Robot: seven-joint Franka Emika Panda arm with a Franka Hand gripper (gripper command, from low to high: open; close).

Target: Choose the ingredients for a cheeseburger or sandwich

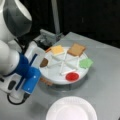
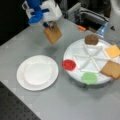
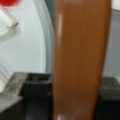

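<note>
Toast, a flat tan square piece [image 2: 52, 34], hangs pinched between the fingers of the blue-and-white gripper [image 2: 50, 27], tilted and lifted clear of the grey table [image 2: 75, 100] at a front view's upper left. In the wrist view the same tan square [image 3: 80, 60] fills the middle as a tall brown band, with a dark finger [image 3: 37, 86] pressed against its left edge, so the fingers are clenched on it.

Below the held piece in that front view, a plain white round plate [image 2: 37, 72] lies on the table with nothing on it. To its right stands a white round divided tray [image 2: 87, 60] with ribs splitting it into wedges. A red disc [image 2: 69, 64] sits at its left edge, a green leaf piece [image 2: 89, 78] at the lower edge, a brown round patty [image 2: 91, 39] at the top, a yellow-orange cheese square [image 2: 113, 51] at the right, and a second tan toast square [image 2: 112, 69] at the lower right.

In a front view the gripper itself is hidden behind the arm's blue-and-white wrist, and only a tan sliver [image 1: 46, 81] shows beside the tray.
</note>
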